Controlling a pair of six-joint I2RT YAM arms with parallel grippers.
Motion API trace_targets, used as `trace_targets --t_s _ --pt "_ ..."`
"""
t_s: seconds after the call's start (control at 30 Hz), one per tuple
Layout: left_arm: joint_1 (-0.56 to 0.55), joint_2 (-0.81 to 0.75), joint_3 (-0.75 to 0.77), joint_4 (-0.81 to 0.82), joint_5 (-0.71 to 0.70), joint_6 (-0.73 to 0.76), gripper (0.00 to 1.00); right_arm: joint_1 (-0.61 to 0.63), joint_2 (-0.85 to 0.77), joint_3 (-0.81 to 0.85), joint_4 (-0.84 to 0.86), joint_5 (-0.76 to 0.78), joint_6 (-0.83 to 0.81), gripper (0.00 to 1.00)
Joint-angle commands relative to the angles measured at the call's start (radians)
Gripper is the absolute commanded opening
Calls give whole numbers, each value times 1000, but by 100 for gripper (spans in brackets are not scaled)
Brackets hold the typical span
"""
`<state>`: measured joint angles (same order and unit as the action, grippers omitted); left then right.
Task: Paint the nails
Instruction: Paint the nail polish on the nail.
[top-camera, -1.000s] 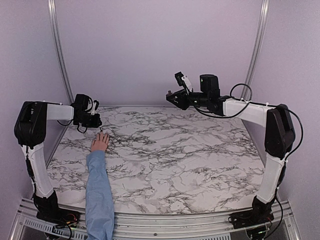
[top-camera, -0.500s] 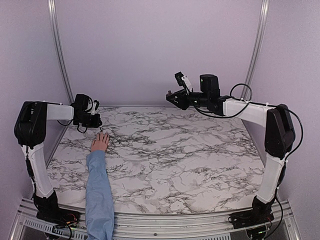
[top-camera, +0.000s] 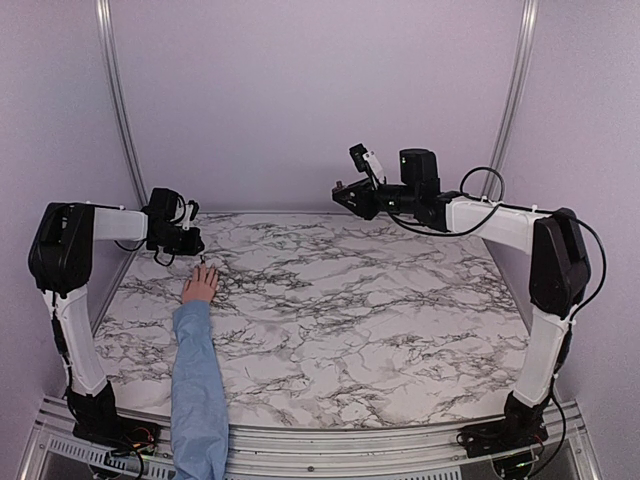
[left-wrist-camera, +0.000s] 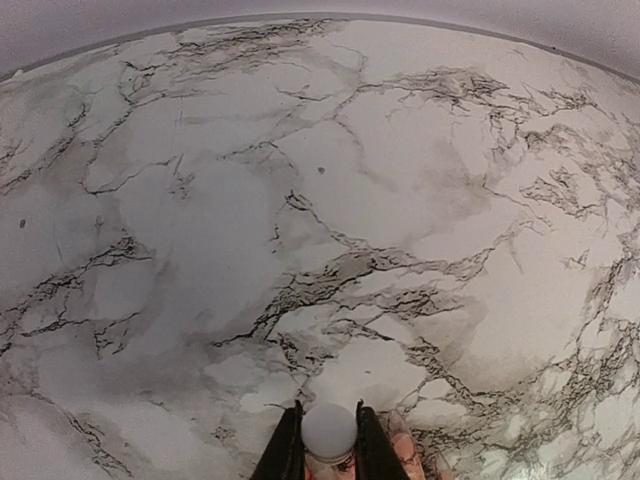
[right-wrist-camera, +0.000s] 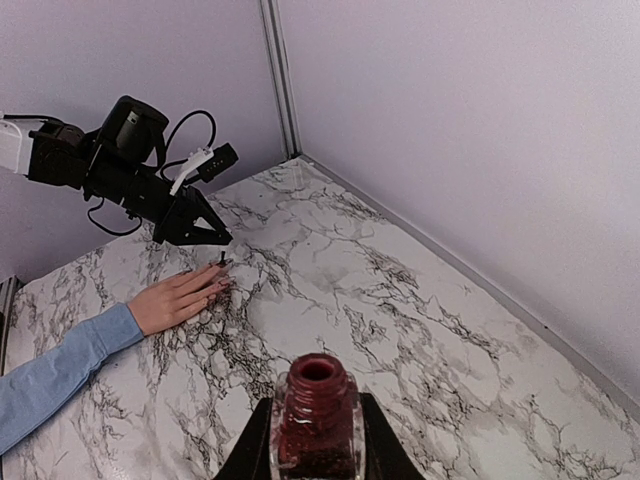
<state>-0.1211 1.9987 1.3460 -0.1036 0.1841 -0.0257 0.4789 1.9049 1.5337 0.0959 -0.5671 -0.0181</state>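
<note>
A light-skinned hand (top-camera: 200, 286) in a light blue sleeve (top-camera: 197, 380) lies flat on the marble table at the left. Its nails (right-wrist-camera: 221, 284) are tiny and show dark red at the fingertips. My left gripper (top-camera: 190, 246) hovers just above those fingertips, shut on the white-capped polish brush (left-wrist-camera: 329, 430). The dark brush tip (right-wrist-camera: 221, 258) points down at the nails. Pink fingertips of the hand (left-wrist-camera: 402, 441) show beside the cap in the left wrist view. My right gripper (top-camera: 345, 196) is raised at the back centre, shut on an open bottle of red nail polish (right-wrist-camera: 318, 420).
The marble table (top-camera: 380, 300) has purple walls behind and at the sides, with metal rails (top-camera: 118, 110) in the back corners. The left arm (right-wrist-camera: 90, 160) and its cable show at the left of the right wrist view.
</note>
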Motion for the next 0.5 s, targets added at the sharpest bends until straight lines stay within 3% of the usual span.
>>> trace_targets --t_s 0.0,0.47 --pt "-5 11 31 -31 14 14 0 -5 -25 23 19 -3 12 0" --pt "-6 39 58 -39 10 10 0 -6 -12 35 19 -3 12 0"
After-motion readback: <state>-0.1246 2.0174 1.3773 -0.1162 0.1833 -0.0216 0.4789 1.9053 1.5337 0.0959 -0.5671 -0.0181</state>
